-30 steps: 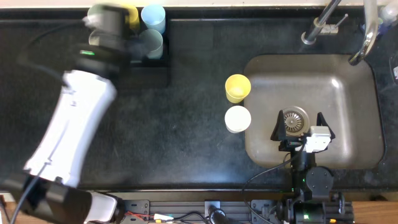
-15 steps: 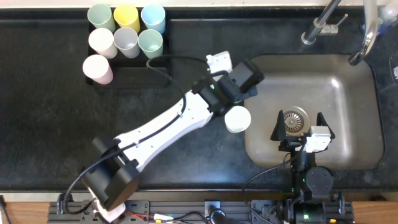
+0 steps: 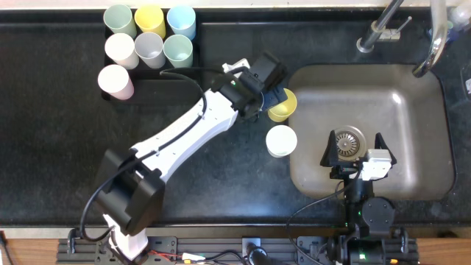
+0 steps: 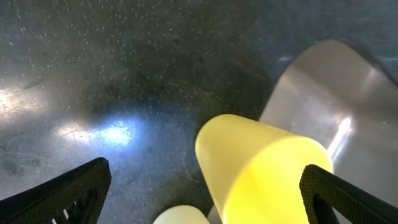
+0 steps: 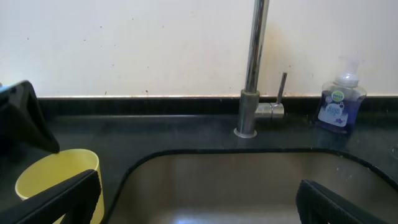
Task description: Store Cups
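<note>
Cups stand packed in a rack (image 3: 165, 82) at the far left in the top view with a pink cup (image 3: 115, 81) just nearer, the left gripper (image 3: 274, 94) sits at a yellow cup (image 3: 282, 107) upright on the counter (image 3: 221, 177) by the sink's (image 3: 412, 110) left rim, a white cup (image 3: 281, 140) is just nearer, and the right gripper (image 3: 352, 151) hangs over the sink, fingers spread. Left wrist view: the left gripper's fingers (image 4: 74, 193) are released wide, the yellow cup (image 4: 267, 168) between them. Right wrist view: spread fingers (image 5: 56, 199) face the faucet (image 5: 255, 74), the yellow cup (image 5: 59, 177) at the left.
</note>
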You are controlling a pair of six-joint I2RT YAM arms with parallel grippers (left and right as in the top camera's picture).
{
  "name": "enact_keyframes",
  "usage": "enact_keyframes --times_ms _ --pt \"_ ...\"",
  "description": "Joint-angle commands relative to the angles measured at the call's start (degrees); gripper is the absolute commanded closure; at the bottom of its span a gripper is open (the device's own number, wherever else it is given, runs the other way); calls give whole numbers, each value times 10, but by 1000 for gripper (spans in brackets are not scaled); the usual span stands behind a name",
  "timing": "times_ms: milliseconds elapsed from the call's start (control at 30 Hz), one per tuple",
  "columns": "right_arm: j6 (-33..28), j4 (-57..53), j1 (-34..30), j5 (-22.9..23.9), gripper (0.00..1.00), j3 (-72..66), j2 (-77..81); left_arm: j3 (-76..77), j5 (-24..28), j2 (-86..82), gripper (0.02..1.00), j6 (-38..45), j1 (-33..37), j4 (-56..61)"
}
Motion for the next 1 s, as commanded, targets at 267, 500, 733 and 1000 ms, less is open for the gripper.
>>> enact_keyframes --times_ms 267,500,733,1000 --pt "-2 3 -4 -3 5 -8 -4 12 41 32 97 -12 2 -2" --pt "-2 3 -4 -3 3 -8 -4 13 26 32 982 -21 8 7" --pt "-2 3 -4 -3 5 -8 -4 22 0 30 982 -21 19 17" --pt "-2 3 -4 -3 3 -8 -4 49 -19 -68 982 -21 134 -146"
